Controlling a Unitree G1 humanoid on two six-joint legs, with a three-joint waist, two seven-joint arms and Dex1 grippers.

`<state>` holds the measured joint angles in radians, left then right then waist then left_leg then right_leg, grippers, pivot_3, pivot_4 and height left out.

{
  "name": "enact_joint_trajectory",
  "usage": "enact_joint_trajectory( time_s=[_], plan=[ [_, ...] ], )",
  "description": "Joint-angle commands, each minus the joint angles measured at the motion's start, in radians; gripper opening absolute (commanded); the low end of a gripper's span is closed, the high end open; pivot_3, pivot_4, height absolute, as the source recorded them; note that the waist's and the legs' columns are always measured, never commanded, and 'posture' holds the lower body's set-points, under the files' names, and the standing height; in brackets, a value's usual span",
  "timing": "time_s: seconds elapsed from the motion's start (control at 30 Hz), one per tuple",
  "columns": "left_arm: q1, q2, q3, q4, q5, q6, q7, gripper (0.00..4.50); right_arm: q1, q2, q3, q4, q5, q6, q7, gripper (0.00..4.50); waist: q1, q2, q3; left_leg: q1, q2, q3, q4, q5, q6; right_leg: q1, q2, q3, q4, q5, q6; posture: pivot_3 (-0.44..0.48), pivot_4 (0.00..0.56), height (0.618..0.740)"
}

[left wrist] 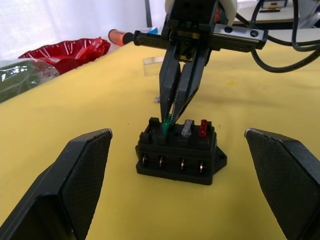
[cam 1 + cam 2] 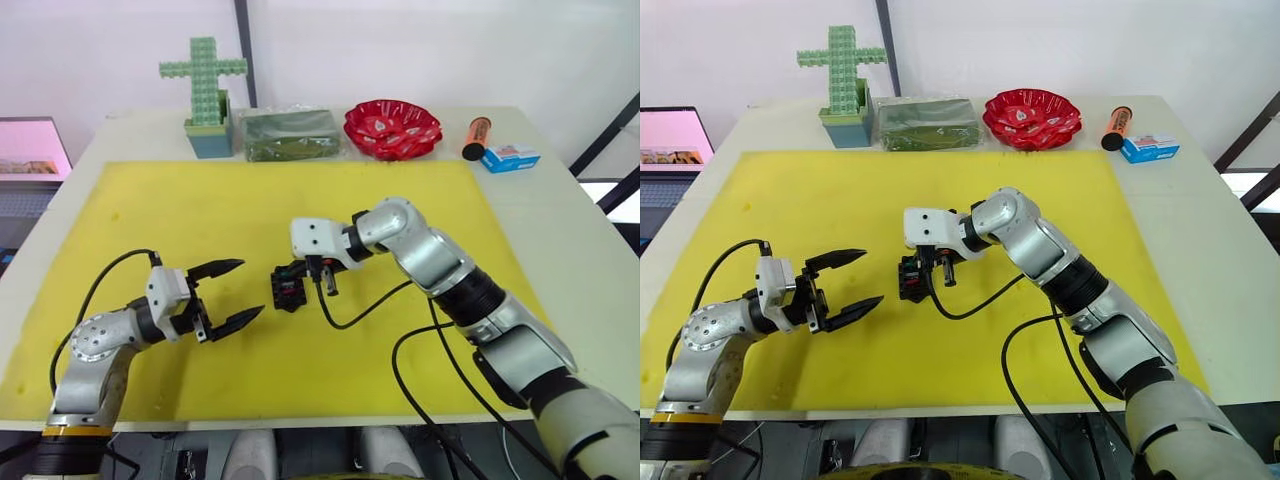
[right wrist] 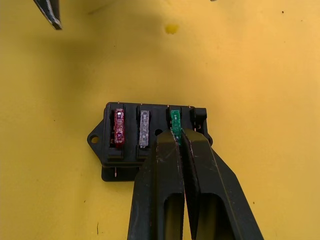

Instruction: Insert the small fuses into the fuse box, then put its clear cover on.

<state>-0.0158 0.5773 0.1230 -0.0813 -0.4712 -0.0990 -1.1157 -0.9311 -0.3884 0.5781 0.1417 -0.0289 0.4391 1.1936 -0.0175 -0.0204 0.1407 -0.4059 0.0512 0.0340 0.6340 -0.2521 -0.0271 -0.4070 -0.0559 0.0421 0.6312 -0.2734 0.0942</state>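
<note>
right claw (image 3: 176,142) pinches green fuse (image 3: 175,120) in fuse box (image 3: 115,162).

Left gripper (image 2: 232,293) gapes wide; right gripper (image 3: 177,134), pointing down, is pinched together.

Black fuse box (image 3: 155,142) on a yellow mat (image 2: 250,220); red fuse (image 3: 119,127), whitish-grey fuse (image 3: 144,128), green fuse (image 3: 175,121).

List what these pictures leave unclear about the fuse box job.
- Fourth slot of the fuse box: the right hand, shut on the green fuse, partly covers it in the right wrist view.
- Green fuse's seating depth: hidden by the fingers in the left wrist view.
- Red fuse and grey fuse ratings: too small.
- Clear piece behind: unidentifiable, partly blocked.
</note>
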Motion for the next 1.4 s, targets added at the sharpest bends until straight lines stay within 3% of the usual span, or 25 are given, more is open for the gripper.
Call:
enact_joint_trajectory(
  time_s=[0.03,0.3,0.8,0.97,1.4],
  plan=[
    [-0.018,-0.006,-0.010,-0.004,0.000,-0.018,-0.009,4.50,-0.025,0.019,-0.005,0.017,-0.005,0.033,0.010,0.01,0.000,0.000,0.000,0.000,0.000,0.000,0.000,0.000,0.000,0.000,0.000,0.000,0.000,0.000,0.000,0.000,0.150,0.740],
    [-0.045,-0.015,-0.029,0.024,0.017,-0.039,-0.012,4.50,-0.044,0.032,-0.001,0.064,-0.005,0.083,0.034,0.01,0.000,0.000,0.000,0.002,0.000,0.000,0.000,0.000,0.000,0.001,0.000,0.000,0.001,0.000,0.000,0.000,0.150,0.740],
    [-0.062,-0.028,-0.038,0.052,0.035,-0.061,-0.014,4.50,-0.053,0.042,0.005,0.101,-0.021,-0.008,0.054,0.01,0.000,0.000,0.000,0.002,0.000,0.000,0.000,0.000,0.000,0.002,0.001,0.000,0.001,0.000,0.000,0.000,0.150,0.740],
    [-0.060,-0.026,-0.037,0.060,0.037,-0.068,-0.020,4.50,-0.050,0.048,-0.009,0.092,-0.018,-0.006,0.048,1.26,0.000,0.000,0.000,0.002,0.000,0.000,0.000,0.000,0.000,0.002,0.001,0.000,0.001,0.000,0.000,0.000,0.150,0.740],
    [-0.092,-0.022,-0.050,0.006,0.040,-0.011,0.014,4.50,-0.066,0.056,-0.045,0.093,0.010,0.009,0.058,1.26,0.001,0.000,0.000,0.002,0.000,0.000,0.000,0.000,0.000,0.002,0.001,0.000,0.001,0.000,0.000,0.000,0.150,0.740]
  ],
)
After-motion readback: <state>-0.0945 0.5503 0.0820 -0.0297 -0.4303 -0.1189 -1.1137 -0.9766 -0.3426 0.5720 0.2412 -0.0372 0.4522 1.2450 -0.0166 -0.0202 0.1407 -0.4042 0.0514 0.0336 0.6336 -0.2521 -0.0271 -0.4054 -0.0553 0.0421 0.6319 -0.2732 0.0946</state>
